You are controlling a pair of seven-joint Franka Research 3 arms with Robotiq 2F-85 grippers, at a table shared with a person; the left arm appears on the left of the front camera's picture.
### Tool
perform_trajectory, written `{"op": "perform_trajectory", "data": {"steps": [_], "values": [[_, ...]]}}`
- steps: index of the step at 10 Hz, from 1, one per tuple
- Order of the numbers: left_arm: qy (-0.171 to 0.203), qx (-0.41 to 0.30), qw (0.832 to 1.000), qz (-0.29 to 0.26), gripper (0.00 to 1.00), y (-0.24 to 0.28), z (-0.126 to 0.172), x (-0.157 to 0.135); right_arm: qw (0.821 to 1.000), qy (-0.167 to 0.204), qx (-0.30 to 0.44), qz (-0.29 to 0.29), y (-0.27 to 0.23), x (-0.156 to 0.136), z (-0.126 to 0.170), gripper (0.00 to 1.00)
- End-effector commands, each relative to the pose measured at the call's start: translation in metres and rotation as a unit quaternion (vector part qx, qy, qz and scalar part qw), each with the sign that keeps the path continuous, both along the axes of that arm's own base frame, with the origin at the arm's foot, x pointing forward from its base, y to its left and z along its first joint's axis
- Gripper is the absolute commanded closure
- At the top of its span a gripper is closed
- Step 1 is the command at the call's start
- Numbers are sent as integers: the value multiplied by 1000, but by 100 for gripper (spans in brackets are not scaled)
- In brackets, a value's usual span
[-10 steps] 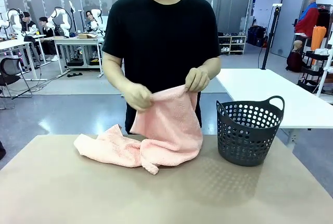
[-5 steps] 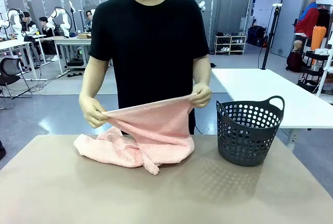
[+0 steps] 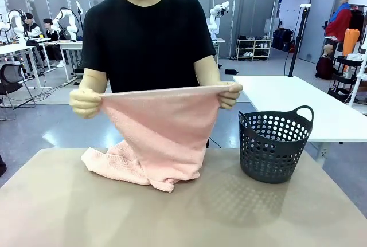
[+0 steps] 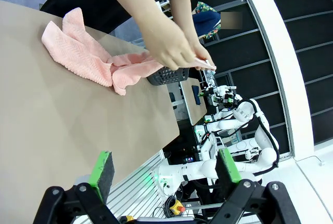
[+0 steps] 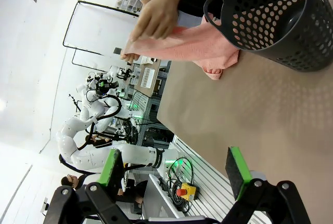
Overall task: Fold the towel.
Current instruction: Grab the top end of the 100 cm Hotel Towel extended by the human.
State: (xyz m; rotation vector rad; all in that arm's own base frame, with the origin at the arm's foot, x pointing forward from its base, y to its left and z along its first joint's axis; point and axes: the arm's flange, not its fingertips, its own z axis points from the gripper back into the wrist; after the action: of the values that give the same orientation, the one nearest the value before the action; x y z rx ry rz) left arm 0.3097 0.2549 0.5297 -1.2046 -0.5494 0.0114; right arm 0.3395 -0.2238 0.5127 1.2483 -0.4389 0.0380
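A person at the far side holds the pale pink towel (image 3: pixel 160 132) up by its top edge, one hand (image 3: pixel 86 101) at each end (image 3: pixel 229 94). The towel's upper part hangs stretched flat, while its lower part lies bunched on the table (image 3: pixel 114 164). The towel (image 4: pixel 88 60) also shows in the left wrist view, and the towel (image 5: pixel 192 42) in the right wrist view beside the basket. My left gripper (image 4: pixel 164 169) stands open over bare table, far from the towel. My right gripper (image 5: pixel 174 174) is open too, with nothing between its fingers.
A dark grey perforated basket (image 3: pixel 274 144) stands upright at the right of the brown table (image 3: pixel 183 212), seen close in the right wrist view as the basket (image 5: pixel 281 18). A white table (image 3: pixel 298 101) lies behind it. The near half of the brown table is bare.
The person has spread both hands apart and raised them, pulling the towel's top edge taut and lifting more cloth off the table. Both grippers are unchanged.
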Motion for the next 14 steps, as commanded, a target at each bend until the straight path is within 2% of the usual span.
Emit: {"op": "perform_trajectory", "data": {"steps": [1, 7, 9, 10, 11, 13, 14], "values": [[-5, -8, 1000, -3, 0, -1, -1, -1, 1000, -3, 3, 2, -1, 0, 1, 0], [0, 0, 1000, 0, 0, 0, 0, 0, 1000, 0, 0, 0, 0, 0, 0, 0], [-65, 117, 991, -29, 0, -14, 39, -2, 991, -93, -66, 72, 11, 1, 38, 0], [-101, 170, 979, -57, 0, -26, 66, -2, 977, -147, -103, 117, 26, 2, 67, 0], [-136, 230, 960, -88, 0, -44, 93, 0, 963, -179, -126, 155, 40, 3, 85, 0], [-199, 362, 898, -150, 0, -100, 138, 6, 904, -265, -219, 256, 89, -1, 136, 0], [-228, 389, 874, -178, 0, -127, 154, 5, 874, -300, -249, 289, 111, -5, 155, 0]]}}
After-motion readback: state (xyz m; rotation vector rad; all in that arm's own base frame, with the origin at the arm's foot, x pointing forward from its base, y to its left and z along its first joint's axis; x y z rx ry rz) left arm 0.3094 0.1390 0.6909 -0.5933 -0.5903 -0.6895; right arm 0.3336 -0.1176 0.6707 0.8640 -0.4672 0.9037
